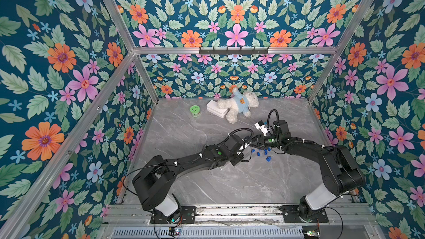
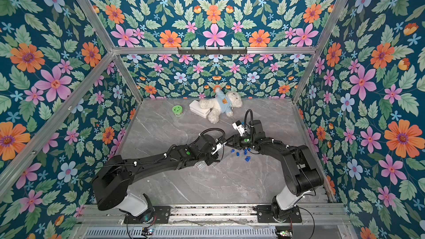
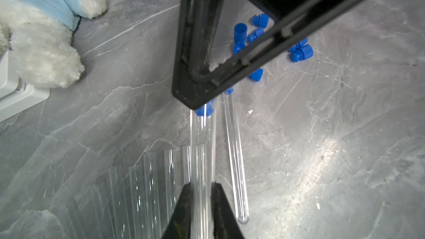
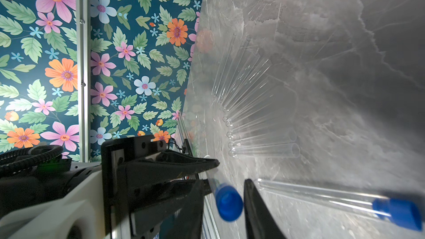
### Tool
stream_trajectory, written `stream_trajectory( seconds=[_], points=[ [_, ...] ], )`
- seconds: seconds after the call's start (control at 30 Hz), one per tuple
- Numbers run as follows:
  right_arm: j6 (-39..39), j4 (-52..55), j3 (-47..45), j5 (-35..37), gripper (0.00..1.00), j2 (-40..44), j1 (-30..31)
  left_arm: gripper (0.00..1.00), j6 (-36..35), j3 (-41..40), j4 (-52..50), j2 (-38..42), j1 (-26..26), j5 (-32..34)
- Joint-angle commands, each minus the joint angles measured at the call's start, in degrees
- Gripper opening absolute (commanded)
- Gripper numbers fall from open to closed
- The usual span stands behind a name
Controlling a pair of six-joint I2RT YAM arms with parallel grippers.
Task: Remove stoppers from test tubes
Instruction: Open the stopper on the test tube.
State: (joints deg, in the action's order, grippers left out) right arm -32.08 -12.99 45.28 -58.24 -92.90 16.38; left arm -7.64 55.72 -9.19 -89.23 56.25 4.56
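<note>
Left wrist view has the left hand [image 3: 202, 186] clamped shut on a clear tube [image 3: 202, 148], which runs straight out ahead of its fingers. The blue stopper [image 3: 203, 111] sits at the tube's far end, just under the tip of the right hand [image 4: 226, 191]. From the right wrist, that stopper lies between the right hand's two fingers, one on each side and very close. I can't tell whether they are pressing it or are just short of contact, since one finger is dark and blurred.

So the tube's long axis points from my left hand to my right, and the right hand is the one at the plug. I judge the coming pull must go along that axis, away from the left hand, while the left holds firm. A sideways drag could lever the tube in the grip.

Just beside the held tube, a second tube [image 3: 234, 152] lies stoppered on the counter [image 3: 345, 134]. Empty tubes [image 3: 147, 191] fan out on the left hand's other side. Loose stoppers [image 3: 301, 52] lie beyond the right hand's tip.
</note>
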Motion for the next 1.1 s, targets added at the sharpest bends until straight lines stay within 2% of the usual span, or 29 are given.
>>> stream_trajectory(
  seconds=[0.0,0.4,0.73,1.07],
  points=[
    [0.70,0.11,0.46,-0.67,0.30,-0.16,0.04,0.05,-0.05,-0.13,1.02,-0.05,0.00,-0.24],
    [0.65,0.12,0.51,-0.74,0.21,-0.32,0.14,0.04,-0.35,-0.09,0.93,0.09,-0.02,-0.41],
    [0.69,0.14,0.47,-0.65,0.09,-0.06,0.13,0.04,-0.36,0.03,0.50,0.07,0.00,0.16],
    [0.61,0.07,0.27,-0.43,0.05,0.44,0.01,0.04,-0.45,-0.26,-0.03,-0.07,0.00,0.81]
  ],
)
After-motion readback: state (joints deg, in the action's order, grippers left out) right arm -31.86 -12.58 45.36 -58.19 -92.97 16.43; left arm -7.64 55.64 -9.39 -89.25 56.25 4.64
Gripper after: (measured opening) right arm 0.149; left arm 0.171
